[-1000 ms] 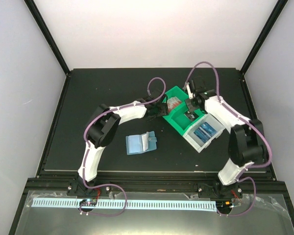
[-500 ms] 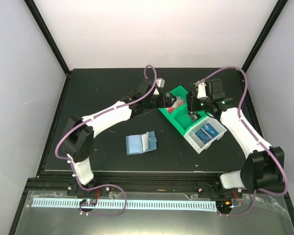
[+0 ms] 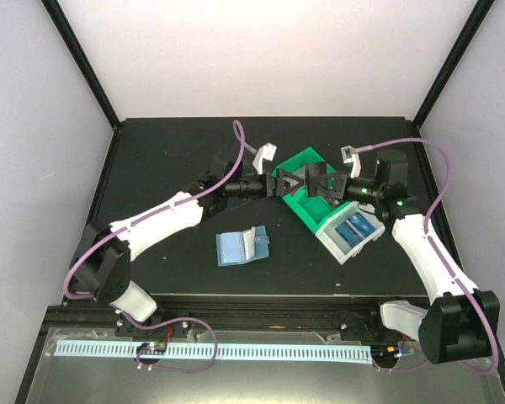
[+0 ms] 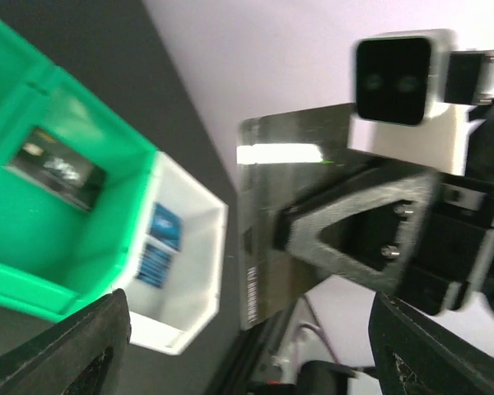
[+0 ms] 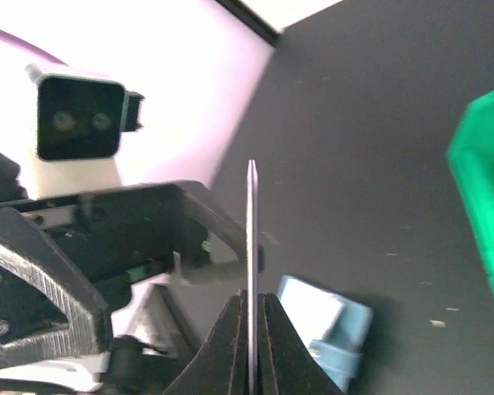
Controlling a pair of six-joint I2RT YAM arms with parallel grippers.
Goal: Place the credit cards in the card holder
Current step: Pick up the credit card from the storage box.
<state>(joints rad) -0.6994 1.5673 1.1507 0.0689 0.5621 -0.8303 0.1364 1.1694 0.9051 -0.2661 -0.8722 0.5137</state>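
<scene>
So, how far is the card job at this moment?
Nothing looks done: the card holder lies open, no card visibly in it. In hand: the right end effector pinches one credit card facing the open left end effector. Remaining: blue cards in the white bin.

1. Card holder (image 3: 242,246): teal-blue wallet, open, flat on the table (image 3: 168,168), paler inner pockets facing up.
2. Two blue cards (image 3: 352,229): lying flat, side by side in the white bin (image 3: 327,241).
3. Third card (image 5: 251,230): thin, upright, edge-on in the right wrist view, pinched in the right gripper (image 5: 251,303), off the table.
</scene>
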